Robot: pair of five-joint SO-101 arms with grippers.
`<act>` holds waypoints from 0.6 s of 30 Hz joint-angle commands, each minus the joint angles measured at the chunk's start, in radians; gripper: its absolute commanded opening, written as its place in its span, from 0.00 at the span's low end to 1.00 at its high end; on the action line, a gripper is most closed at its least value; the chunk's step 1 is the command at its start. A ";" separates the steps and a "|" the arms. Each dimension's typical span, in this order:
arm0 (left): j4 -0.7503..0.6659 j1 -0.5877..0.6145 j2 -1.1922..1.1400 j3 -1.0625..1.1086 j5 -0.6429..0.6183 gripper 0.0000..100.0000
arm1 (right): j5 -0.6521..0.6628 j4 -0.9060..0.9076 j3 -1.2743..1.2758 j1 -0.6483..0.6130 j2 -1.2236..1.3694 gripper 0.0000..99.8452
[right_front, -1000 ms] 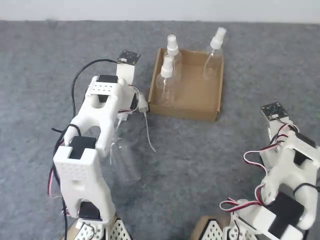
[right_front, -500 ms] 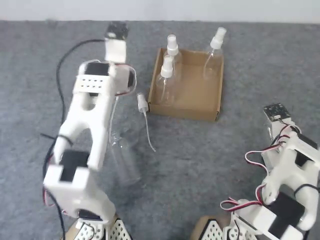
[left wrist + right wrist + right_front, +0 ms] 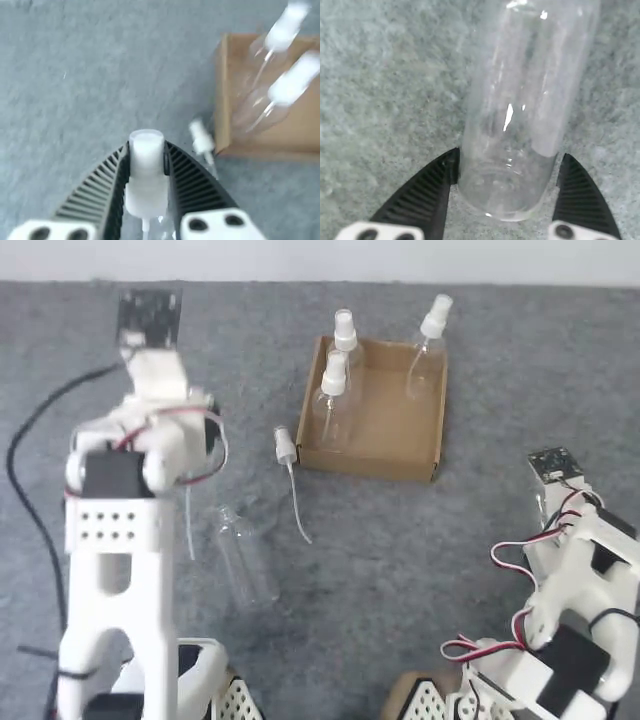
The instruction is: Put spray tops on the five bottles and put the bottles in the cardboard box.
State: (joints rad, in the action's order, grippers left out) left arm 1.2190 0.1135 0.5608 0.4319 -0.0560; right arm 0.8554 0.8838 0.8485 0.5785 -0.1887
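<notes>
With a spray top pinched between the jaws of the left gripper and a bottle lying between the open jaws of the right gripper, bring the top over the bottle's mouth, lower it in straight, then twist down without squeezing harder.

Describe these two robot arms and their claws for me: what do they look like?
The left arm and right arm are blocky white plastic with black motors at the joints and looping red, white and black wires. The left gripper and right gripper have black ribbed fingers on white bases.
</notes>
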 commanded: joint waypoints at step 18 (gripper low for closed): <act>-0.308 0.091 0.269 0.573 0.048 0.01 | -0.127 0.449 -0.528 -0.196 -0.061 0.28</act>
State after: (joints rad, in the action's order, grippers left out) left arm 0.9413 0.2056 0.7910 1.0073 -0.0146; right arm 0.7587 1.3134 0.4112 0.4388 -0.2670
